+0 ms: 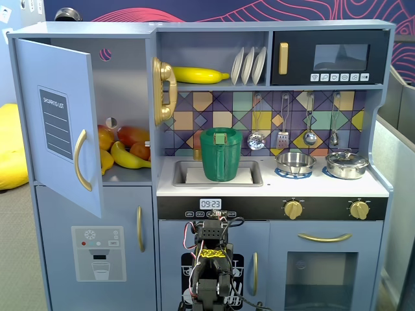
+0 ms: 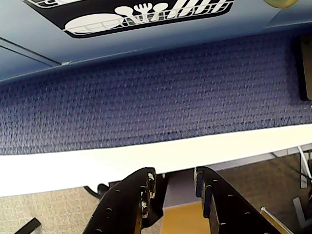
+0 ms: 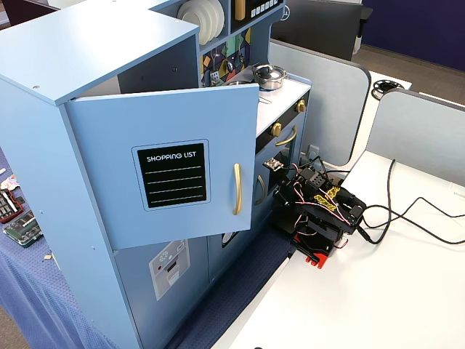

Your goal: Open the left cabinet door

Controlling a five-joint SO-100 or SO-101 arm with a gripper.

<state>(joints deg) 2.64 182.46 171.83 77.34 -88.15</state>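
Hidden: gripper [image 2: 173,195] fingertips cut off by wrist view's edge.
Jaws: slightly apart, empty.
Room: left cabinet door [image 1: 58,123] swung wide open, well clear of the arm [image 3: 320,211].

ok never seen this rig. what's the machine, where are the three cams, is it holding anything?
It is a small black robot arm folded low on a white table in front of a blue toy kitchen. One fixed view faces the kitchen head on; the other looks from the side and above. The wrist view rides on the arm, looking past its end effector at blue carpet and the base of the kitchen.

The end effector's two fingers stand apart with nothing between them, so nothing is held.

The left cabinet door, the one with the shopping-list panel and a gold handle, already stands swung open, showing toy fruit inside. On the counter: a green jug in the sink and two pots.
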